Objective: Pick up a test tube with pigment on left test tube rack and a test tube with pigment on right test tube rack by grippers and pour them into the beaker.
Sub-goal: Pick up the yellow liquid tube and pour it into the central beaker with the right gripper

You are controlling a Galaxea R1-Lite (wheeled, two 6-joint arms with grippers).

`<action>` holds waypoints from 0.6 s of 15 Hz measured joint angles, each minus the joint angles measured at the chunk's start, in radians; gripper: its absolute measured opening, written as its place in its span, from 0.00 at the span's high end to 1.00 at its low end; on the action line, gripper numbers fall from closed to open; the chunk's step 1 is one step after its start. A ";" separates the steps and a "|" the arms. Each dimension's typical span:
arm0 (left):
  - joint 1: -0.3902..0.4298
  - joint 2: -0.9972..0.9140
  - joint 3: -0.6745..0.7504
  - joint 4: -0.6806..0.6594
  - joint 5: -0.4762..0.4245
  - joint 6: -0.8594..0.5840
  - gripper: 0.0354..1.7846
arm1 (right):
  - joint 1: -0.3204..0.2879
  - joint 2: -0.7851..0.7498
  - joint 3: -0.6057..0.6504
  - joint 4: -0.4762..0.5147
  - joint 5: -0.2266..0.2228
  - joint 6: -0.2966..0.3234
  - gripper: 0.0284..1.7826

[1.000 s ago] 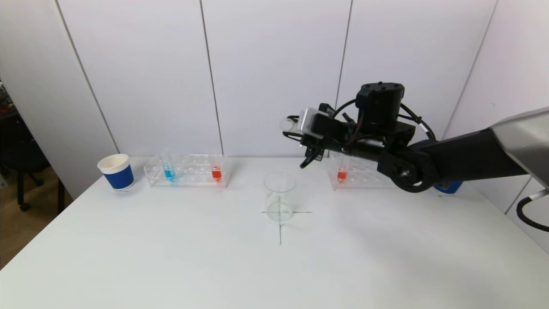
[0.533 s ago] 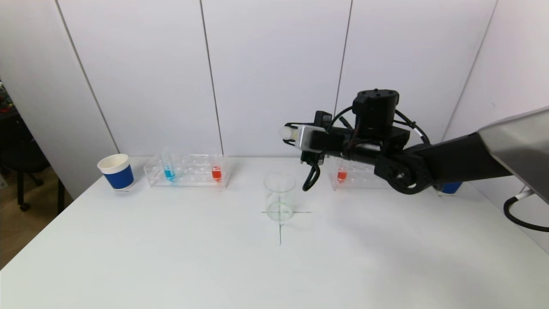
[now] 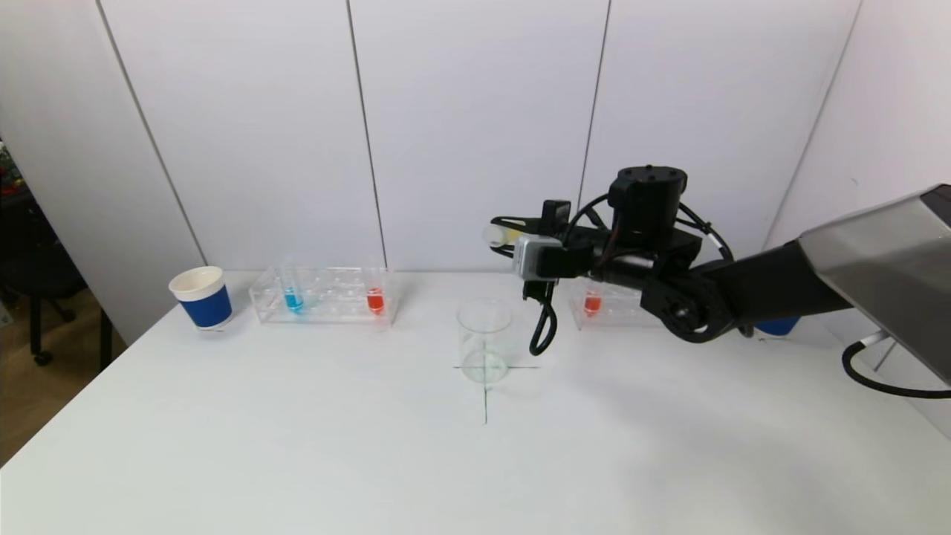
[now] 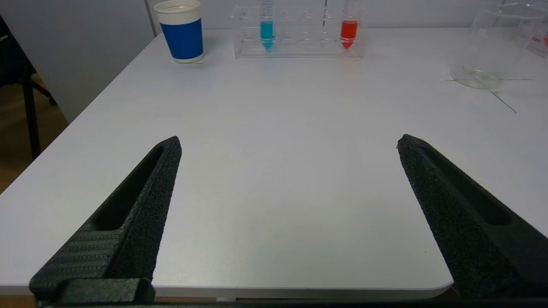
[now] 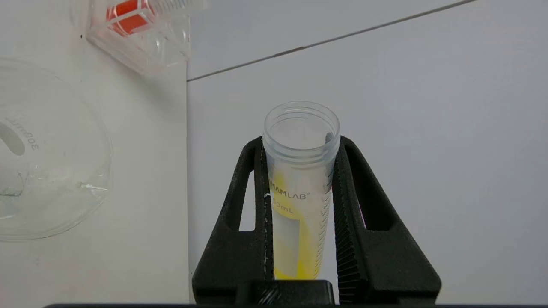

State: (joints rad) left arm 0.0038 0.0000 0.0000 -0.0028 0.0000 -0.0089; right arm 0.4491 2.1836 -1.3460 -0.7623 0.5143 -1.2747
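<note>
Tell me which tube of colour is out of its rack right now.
The yellow tube, lying nearly level in the shut right claw above the beaker. The blue and two red tubes stand racked.

Black right arm, looped black cables, textured black gripper fingers

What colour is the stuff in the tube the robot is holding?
Yellow. The test tube in the right gripper shows it best in the right wrist view.
</note>
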 joint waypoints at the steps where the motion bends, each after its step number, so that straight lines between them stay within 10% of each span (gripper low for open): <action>1: 0.000 0.000 0.000 0.000 0.000 0.000 0.01 | -0.002 0.007 0.001 -0.011 0.003 -0.001 0.75; 9: 0.000 0.000 0.000 0.000 0.000 0.000 0.01 | -0.010 0.045 0.004 -0.063 0.062 -0.046 0.75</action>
State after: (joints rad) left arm 0.0043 0.0000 0.0000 -0.0028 0.0000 -0.0085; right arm 0.4387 2.2283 -1.3421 -0.8255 0.5766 -1.3209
